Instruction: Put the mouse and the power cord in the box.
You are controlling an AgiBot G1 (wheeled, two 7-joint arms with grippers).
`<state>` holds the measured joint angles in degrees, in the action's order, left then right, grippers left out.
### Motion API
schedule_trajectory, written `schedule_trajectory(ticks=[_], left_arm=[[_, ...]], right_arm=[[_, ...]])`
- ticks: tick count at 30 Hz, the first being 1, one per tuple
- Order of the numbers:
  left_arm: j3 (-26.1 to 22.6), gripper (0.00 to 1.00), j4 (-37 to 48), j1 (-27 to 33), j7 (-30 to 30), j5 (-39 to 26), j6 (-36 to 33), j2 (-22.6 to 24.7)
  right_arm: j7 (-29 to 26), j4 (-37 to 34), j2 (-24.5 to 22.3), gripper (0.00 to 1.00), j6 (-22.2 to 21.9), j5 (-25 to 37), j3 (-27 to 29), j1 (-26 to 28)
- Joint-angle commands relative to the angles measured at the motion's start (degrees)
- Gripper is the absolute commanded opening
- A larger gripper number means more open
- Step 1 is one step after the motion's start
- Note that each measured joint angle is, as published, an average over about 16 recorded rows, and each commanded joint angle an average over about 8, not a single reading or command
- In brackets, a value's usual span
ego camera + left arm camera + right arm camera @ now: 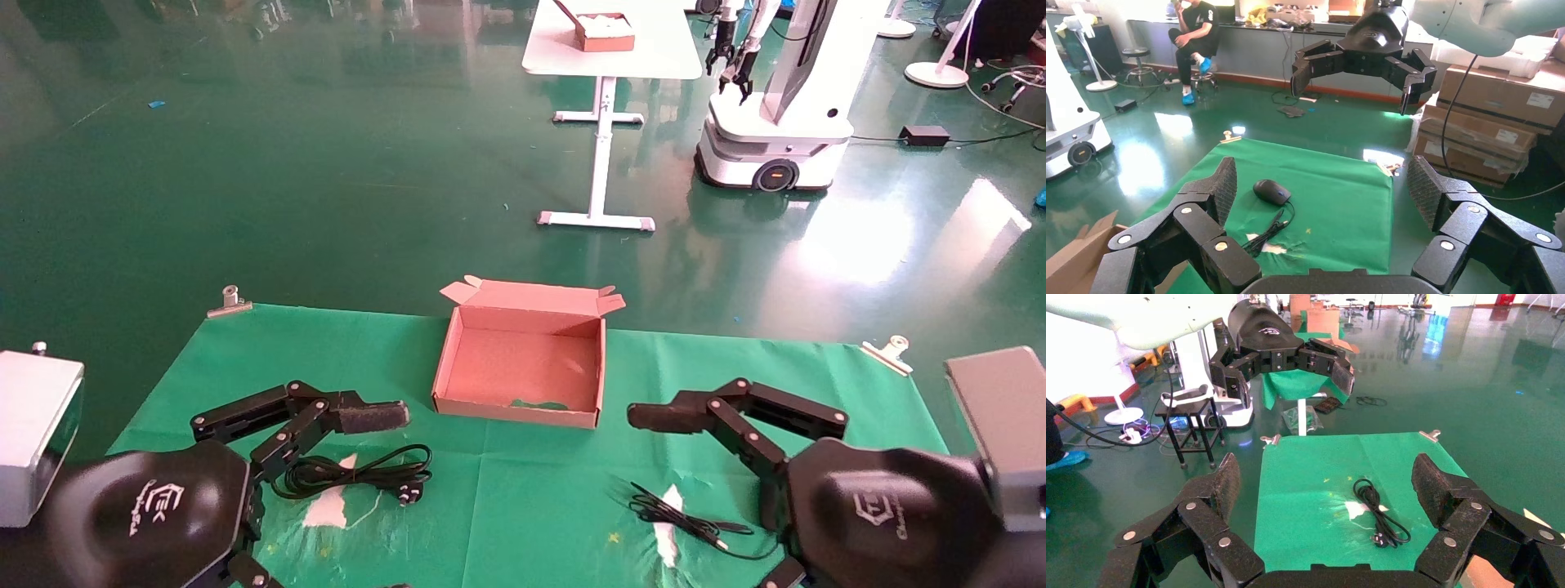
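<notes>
Green cloth (pixel 531 490) covers the table over glossy green floor (pixel 327 163); both grippers' jaws spread, empty.

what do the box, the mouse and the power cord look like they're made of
Box: matte brown-pink cardboard, judging by its thin folded flaps and tabs. Mouse: probably hard black plastic, since its shell is smooth with a slight sheen. Power cord: looks like black rubbery sheathing, dull and bending in loops, ending in a moulded plug.

box (pixel 523 367) centre — power cord (pixel 351 474) front-left, mouse (pixel 1271 191) probably front-right, on table (pixel 523 506).
</notes>
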<state>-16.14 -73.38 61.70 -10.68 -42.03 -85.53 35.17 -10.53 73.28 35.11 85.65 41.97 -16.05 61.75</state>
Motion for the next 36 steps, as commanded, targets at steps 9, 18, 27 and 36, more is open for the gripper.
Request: schedule_trajectory(ticks=[9,18,27,36], left_arm=[[0.00,1.00,0.00,0.00,0.00,0.00,0.00,0.00],[0.01,1.00,-0.04,0.00,0.03,-0.03,-0.03,-0.04],[-3.81,1.00,-0.40,4.30,2.64,-9.00,-3.06,-0.04],[-16.94,1.00,9.24,18.33,10.59,-30.91,-4.88,5.28]], right_arm=[[0.00,0.00,0.00,1.00,0.00,0.00,0.00,0.00],[-0.03,0.04,-0.01,1.00,0.00,-0.01,0.00,-0.02],[2.12,-1.70,-2.79,1.00,2.13,3.59,-0.77,-0.38],[12.41,-13.06,-3.56,1.00,4.03,18.72,-7.90,5.42]])
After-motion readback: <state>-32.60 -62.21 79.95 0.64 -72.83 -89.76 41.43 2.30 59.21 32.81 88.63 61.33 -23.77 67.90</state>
